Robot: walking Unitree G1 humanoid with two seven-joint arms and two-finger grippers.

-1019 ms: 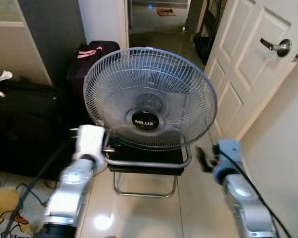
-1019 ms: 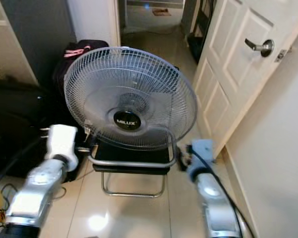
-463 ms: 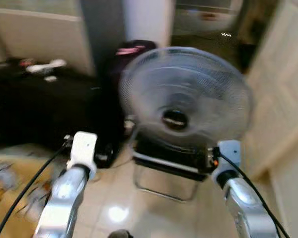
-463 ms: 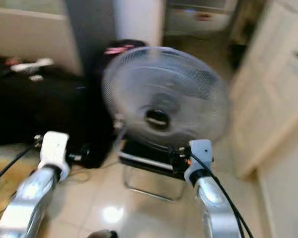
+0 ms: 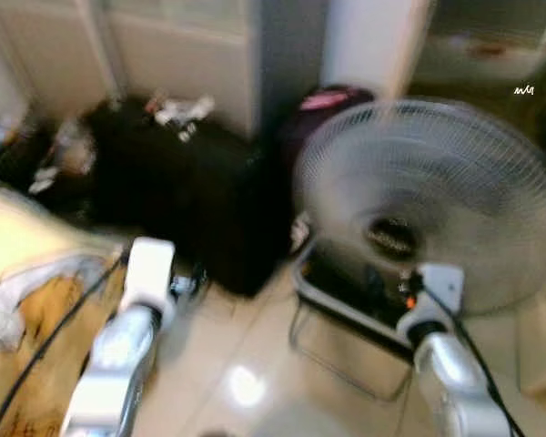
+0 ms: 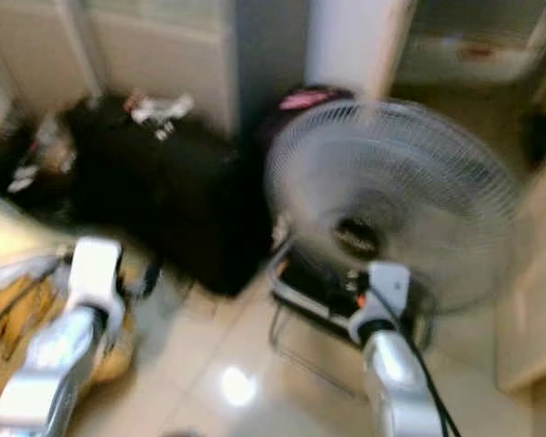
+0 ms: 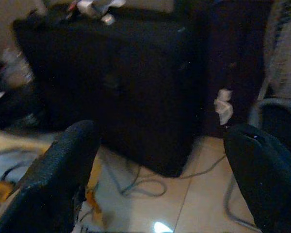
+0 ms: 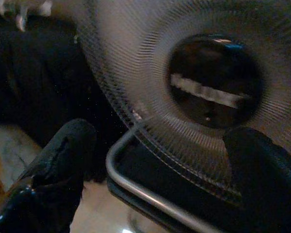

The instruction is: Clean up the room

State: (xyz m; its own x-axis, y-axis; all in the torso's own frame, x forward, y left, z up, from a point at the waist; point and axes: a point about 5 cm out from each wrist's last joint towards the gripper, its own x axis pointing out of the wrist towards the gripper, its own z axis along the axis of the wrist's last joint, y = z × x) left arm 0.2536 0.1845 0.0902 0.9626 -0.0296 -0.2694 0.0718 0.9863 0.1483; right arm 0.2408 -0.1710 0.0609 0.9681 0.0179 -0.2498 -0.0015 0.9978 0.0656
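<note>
Blur is spread over both head views, which suggests the robot is turning or walking rather than handling anything. Both arms are held raised and forward, with nothing carried in either: the left gripper (image 7: 160,160) is seen with its fingers spread wide over the tiled floor (image 5: 255,364), facing a black suitcase (image 5: 187,196), and the right gripper (image 8: 160,160) is likewise wide open, pointed at close range at the grille of a floor fan (image 5: 432,200). This posture is judged to be a ready stance kept while something to tidy is sought.

No single item is yet singled out for the cleaning. Likely candidates are the small whitish scraps (image 5: 177,109) lying on top of the suitcase and the crumpled pale cloth (image 5: 36,278) on the yellowish surface at the robot's left; their exact nature cannot be told through the blur.

The fan, standing on a metal tube frame (image 5: 332,314), is placed directly before the right arm and could be knocked by it. A cable (image 7: 136,182) is trailed across the tiles near the suitcase, and a dark bag with a pink strap (image 5: 323,98) is wedged behind the fan. Passage between suitcase and fan is narrow.
</note>
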